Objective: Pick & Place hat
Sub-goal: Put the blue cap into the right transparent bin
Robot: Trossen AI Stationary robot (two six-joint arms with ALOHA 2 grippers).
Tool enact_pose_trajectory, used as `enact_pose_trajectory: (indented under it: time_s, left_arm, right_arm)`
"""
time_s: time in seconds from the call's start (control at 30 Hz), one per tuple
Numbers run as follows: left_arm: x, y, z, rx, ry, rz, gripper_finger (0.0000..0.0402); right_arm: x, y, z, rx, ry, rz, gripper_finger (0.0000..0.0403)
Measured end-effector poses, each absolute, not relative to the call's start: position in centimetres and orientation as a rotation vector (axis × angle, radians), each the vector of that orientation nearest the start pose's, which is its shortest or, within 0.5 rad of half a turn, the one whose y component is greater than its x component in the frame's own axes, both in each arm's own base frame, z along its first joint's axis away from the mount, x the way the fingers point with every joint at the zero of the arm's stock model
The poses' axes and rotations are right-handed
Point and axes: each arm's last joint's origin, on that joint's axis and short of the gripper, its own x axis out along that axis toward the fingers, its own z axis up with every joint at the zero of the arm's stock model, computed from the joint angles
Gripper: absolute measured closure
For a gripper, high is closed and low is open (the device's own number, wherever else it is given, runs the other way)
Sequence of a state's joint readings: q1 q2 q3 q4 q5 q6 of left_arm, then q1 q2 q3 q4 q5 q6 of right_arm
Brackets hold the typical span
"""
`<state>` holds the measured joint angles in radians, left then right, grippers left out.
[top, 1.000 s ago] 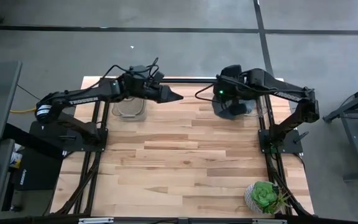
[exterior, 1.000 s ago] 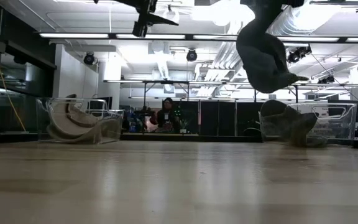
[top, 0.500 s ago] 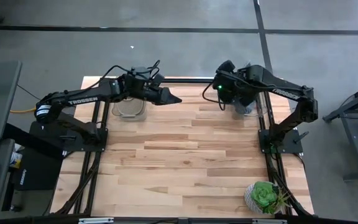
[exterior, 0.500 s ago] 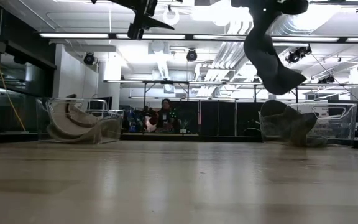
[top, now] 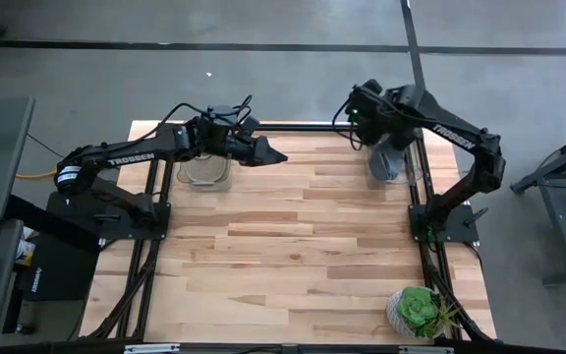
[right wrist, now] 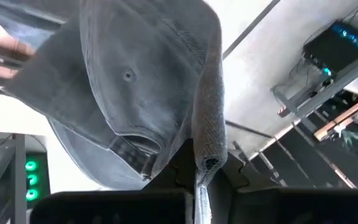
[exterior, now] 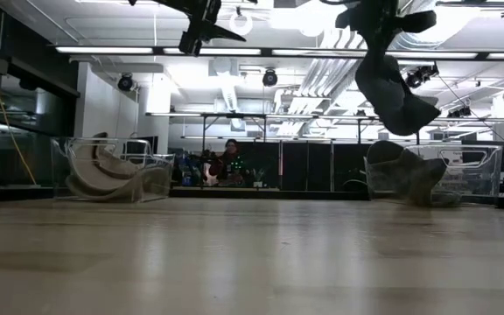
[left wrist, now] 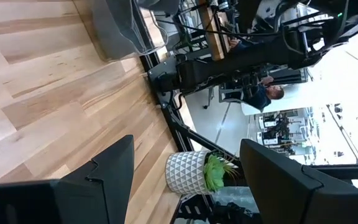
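Note:
A grey soft hat hangs high above the table's far right part, below my right gripper, which is shut on it. From above, the hat shows over the clear right bin. In the right wrist view the hat's crown fills the picture ahead of my right gripper. My left gripper waits open in the air near the far left bin, touching nothing; in its own wrist view my left gripper looks across the table. My right gripper pinches a folded edge of the hat's rim between its two fingers, coming from above. The hat is lifted clear of the table and the bin, and its crown hangs slanting below the fingers.
Two clear bins stand at the far edge: the left bin holds light hats, the right bin holds dark ones. A potted plant sits at the near right corner. People sit in the room behind. The middle boards are bare.
My right gripper has carried the hat toward the table's far right, from in front of the right bin to above it, turning as it went. The hat has swung below the fingers and stayed clear of the table.

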<state>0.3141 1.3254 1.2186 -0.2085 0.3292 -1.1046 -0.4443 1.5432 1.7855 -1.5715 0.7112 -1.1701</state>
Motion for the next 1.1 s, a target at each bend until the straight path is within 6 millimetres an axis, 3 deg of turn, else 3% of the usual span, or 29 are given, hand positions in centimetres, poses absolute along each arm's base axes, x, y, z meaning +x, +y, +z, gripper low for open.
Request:
enact_pose_trajectory:
  time_s: [0.47,0.97,1.1]
  left_arm:
    - [28.5,8.3,36.4,-1.201,0.279,0.154,0.0150]
    - [28.5,8.1,36.3,-1.112,0.307,0.099,0.0150]
    - [28.4,7.9,36.2,-1.108,0.347,0.044,0.0150]
  right_arm:
    - [19.5,-17.0,39.7,-0.858,1.887,-0.138,0.0395]
    - [21.8,-20.4,35.9,-0.710,2.006,-0.194,0.0395]
    - [22.9,-20.5,35.0,-0.717,2.022,-0.168,0.0395]
